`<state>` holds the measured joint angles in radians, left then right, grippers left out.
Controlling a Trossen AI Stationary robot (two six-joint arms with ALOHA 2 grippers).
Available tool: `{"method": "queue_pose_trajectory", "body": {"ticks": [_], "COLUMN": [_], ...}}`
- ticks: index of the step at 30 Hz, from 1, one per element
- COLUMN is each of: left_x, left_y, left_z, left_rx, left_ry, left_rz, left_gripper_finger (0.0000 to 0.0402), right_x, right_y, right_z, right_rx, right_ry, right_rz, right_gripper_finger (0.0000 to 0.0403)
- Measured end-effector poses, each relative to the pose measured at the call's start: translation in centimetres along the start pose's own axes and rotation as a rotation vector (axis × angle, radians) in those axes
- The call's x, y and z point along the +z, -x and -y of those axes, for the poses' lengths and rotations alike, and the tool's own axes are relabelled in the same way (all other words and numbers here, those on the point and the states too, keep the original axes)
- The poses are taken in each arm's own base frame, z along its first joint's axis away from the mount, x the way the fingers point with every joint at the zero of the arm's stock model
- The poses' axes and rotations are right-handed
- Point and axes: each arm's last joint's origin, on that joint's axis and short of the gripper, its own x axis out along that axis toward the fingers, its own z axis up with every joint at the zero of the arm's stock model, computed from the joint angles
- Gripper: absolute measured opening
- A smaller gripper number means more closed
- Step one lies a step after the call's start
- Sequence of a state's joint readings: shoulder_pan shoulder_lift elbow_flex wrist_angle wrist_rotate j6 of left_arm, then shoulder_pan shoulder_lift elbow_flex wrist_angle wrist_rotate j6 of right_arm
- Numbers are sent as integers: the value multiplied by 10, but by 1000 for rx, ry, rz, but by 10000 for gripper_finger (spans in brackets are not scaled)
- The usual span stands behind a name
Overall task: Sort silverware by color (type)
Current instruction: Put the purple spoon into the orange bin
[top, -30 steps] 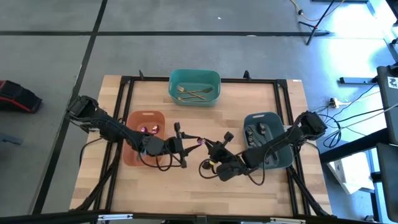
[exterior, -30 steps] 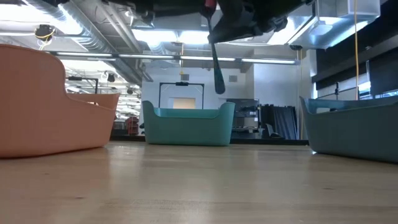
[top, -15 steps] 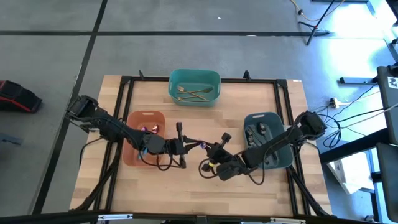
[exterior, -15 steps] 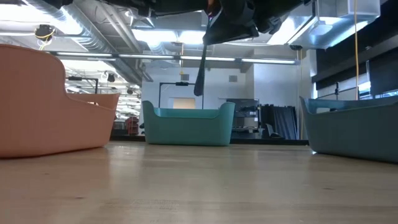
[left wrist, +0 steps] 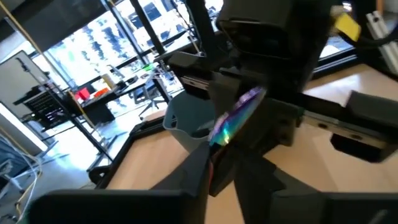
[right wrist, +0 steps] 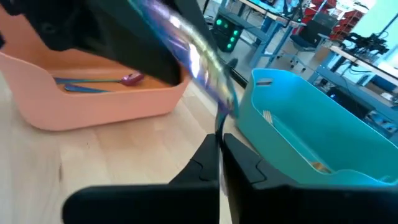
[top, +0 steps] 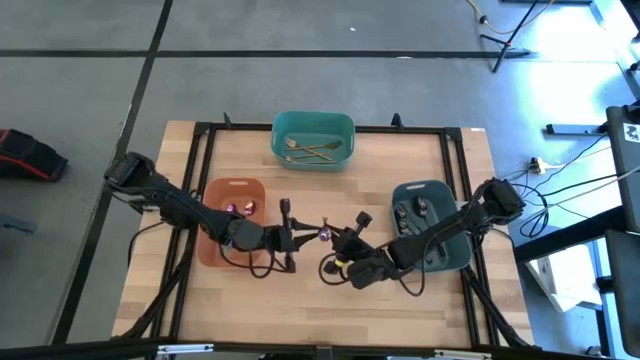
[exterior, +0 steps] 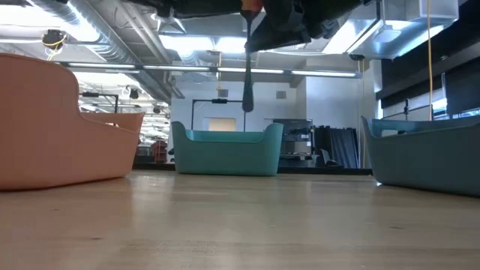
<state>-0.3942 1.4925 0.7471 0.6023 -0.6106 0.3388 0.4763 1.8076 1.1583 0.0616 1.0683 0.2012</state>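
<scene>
An iridescent purple-blue utensil (top: 323, 232) hangs in the air over the middle of the table between my two grippers; in the low view it points straight down (exterior: 247, 82), with a rounded end lowest (exterior: 247, 102). My left gripper (top: 306, 237) comes at it from the orange bin's side and my right gripper (top: 340, 243) from the grey-blue bin's side. Only the right one is shut on it. It gleams above the fingers in the left wrist view (left wrist: 235, 117) and in the right wrist view (right wrist: 198, 59). My left gripper has its two fingers slightly open at the iridescent utensil, level, from the table's left side. The stretch beyond the fingers (left wrist: 239, 109) runs toward the other gripper. The utensil is lifted clear of the table. My right gripper pinches the utensil's thin shaft (right wrist: 219, 134) between its shut fingers (right wrist: 205, 163), coming from the table's right side. The rest of the utensil (right wrist: 174, 31) runs on toward the left gripper's dark body. The utensil hangs clear of the table.
The orange bin (top: 215, 215) at the left holds purple-blue pieces (top: 240, 207). The teal bin (top: 345, 128) at the far edge holds gold pieces (top: 310, 150). The grey-blue bin (top: 452, 255) at the right holds dark pieces (top: 412, 210). Bare wood lies under the grippers.
The hanging utensil has swung: its lower end pointed toward the right a second ago, then toward the left, and now hangs straight down. My left gripper has edged a little toward the right gripper. The right gripper has stayed about where it was.
</scene>
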Motion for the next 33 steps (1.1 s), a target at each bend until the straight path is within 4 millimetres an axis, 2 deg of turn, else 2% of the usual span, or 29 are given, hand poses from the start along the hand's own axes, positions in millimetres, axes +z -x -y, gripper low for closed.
{"method": "queue_pose_trajectory", "body": {"ticks": [5, 9, 15, 19, 24, 29, 33], "left_x": [6, 2, -3, 1, 5, 6, 6], "left_y": [12, 11, 5, 7, 8, 6, 3], "left_z": [-2, -3, -13, -15, -11, -14, -16], "left_rx": [-39, -89, -69, -50, -149, -150, -250], "left_ry": [-10, -4, -6, 4, 20, 33, 38], "left_rz": [-10, -41, -73, -55, 3, 23, 66], "left_gripper_finger": [117, 141, 145, 145, 146, 146, 146], "right_x": [5, 5, 6, 6, 7, 9, 11], "right_y": [0, 0, 1, 1, 1, 1, -7], "right_z": [-1, -1, -2, -3, -5, -6, -2], "right_rx": [16, 27, 54, 87, 147, 180, 208], "right_ry": [-7, 3, 17, 39, 44, 59, 56], "right_rz": [5, 3, 7, 5, 0, 15, 13], "right_gripper_finger": [0, 0, 0, 0, 0, 0, 0]}}
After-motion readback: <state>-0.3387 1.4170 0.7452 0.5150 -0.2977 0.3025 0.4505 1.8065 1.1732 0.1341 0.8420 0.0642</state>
